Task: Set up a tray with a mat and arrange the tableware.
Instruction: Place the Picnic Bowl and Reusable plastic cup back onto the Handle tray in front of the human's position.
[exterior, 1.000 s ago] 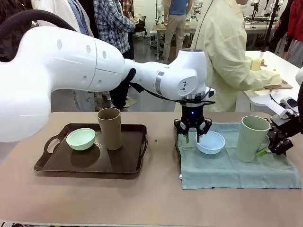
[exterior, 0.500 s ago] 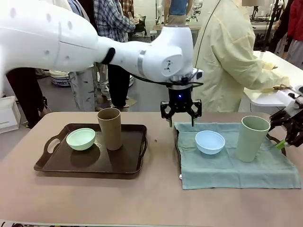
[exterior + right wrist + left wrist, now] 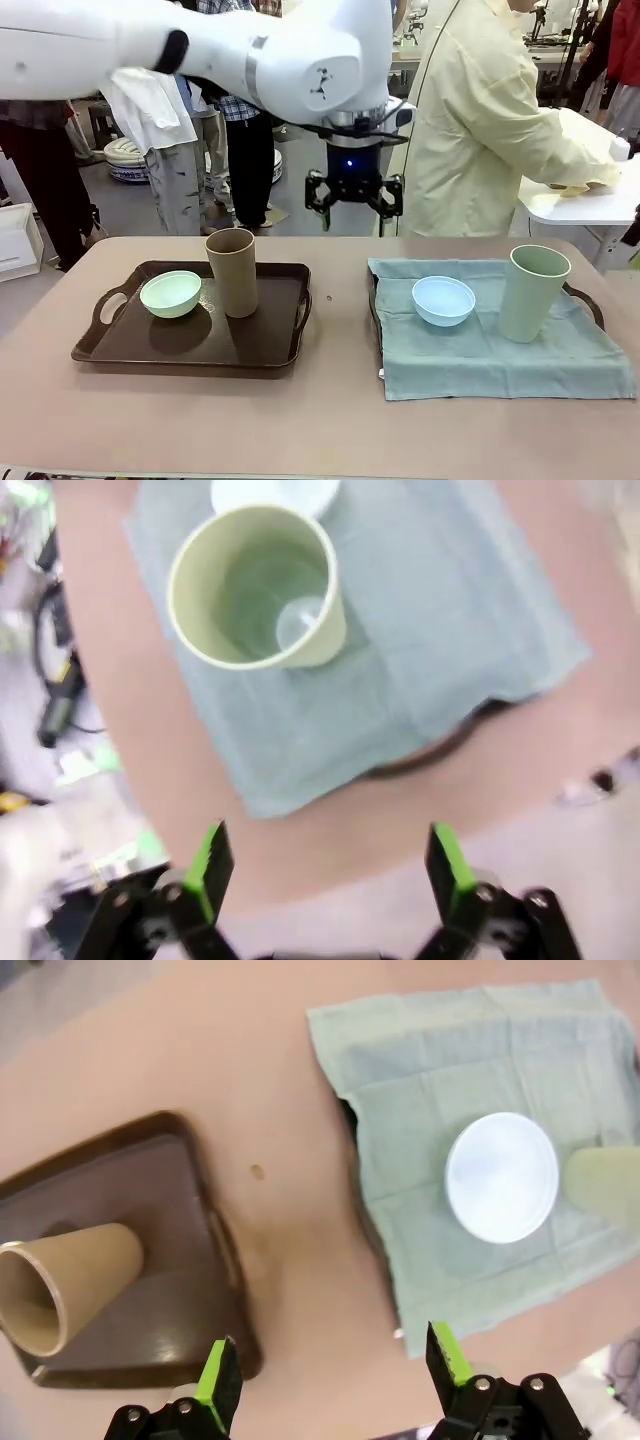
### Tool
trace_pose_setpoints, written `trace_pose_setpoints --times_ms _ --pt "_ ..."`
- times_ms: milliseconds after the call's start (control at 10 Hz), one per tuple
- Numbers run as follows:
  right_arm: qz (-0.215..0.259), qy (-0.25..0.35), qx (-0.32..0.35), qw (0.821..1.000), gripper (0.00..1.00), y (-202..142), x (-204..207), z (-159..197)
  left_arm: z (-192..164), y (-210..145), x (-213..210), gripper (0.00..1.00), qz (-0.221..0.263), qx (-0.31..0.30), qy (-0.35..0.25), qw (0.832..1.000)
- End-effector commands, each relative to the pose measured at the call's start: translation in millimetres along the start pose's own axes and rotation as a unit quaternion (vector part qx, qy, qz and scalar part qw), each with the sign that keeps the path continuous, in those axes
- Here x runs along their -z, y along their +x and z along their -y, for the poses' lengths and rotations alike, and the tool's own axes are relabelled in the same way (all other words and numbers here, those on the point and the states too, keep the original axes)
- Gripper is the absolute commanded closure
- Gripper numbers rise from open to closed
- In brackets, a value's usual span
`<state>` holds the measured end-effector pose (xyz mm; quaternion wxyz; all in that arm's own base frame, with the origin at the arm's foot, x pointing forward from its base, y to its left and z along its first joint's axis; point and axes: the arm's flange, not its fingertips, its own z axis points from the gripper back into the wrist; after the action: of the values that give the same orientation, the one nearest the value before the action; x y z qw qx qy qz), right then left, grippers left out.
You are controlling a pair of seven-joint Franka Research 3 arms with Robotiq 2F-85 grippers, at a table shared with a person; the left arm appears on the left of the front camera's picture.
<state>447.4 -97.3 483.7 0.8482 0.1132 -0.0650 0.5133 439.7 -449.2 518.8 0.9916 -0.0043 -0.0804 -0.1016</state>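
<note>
Since the frame one second earlier, the left gripper [image 3: 353,212] had risen from the light blue bowl [image 3: 444,300] to hang well above the table [image 3: 330,420], jaws spread wide and empty. The right gripper [image 3: 328,870] had drawn back from the pale green tumbler [image 3: 533,292], likewise wide and empty. Both items stood on the mat [image 3: 480,360], which lay draped over the covered tray [image 3: 592,302]. The mint green bowl [image 3: 170,293] and the brown tumbler [image 3: 232,272] stood just beside each other on the bare tray [image 3: 120,345], well apart from the mat. The main hazard was judged to be the pale green tumbler. Tall and probably light, it could tip if a finger clipped its rim or if the loose mat were dragged beneath it, and it could then strike the bowl near it. A snagged mat corner could also shift both items together. The front view gave the heights of the tumblers and a tray handle emerging from under the mat. The left wrist view gave the plan layout instead, including the gap between bowl and tumbler. The right wrist view looked down into the pale green tumbler, which was empty.
</note>
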Motion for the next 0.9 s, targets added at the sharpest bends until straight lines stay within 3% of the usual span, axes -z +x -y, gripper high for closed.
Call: trace_pose_setpoints --times_ms 0,500,600,800 --pt "-0.069 0.013 0.067 0.995 0.00 33.9 -24.3 -15.8 -19.8 -18.4 -21.8 0.03 0.021 0.032 0.034 0.999" --pt "-0.072 -0.094 0.197 0.973 0.00 117.0 -75.4 -75.2 -57.4 -34.3 -96.4 0.03 0.060 -0.014 0.111 0.992" --pt "-0.064 -0.130 0.214 0.966 0.00 135.6 -81.7 -88.1 -63.4 -39.2 -107.4 0.03 0.066 -0.030 0.117 0.990" --pt "-0.045 -0.144 0.214 0.965 0.00 151.7 -80.3 -90.8 -78.3 -44.5 -116.1 0.03 0.068 -0.055 0.099 0.991"
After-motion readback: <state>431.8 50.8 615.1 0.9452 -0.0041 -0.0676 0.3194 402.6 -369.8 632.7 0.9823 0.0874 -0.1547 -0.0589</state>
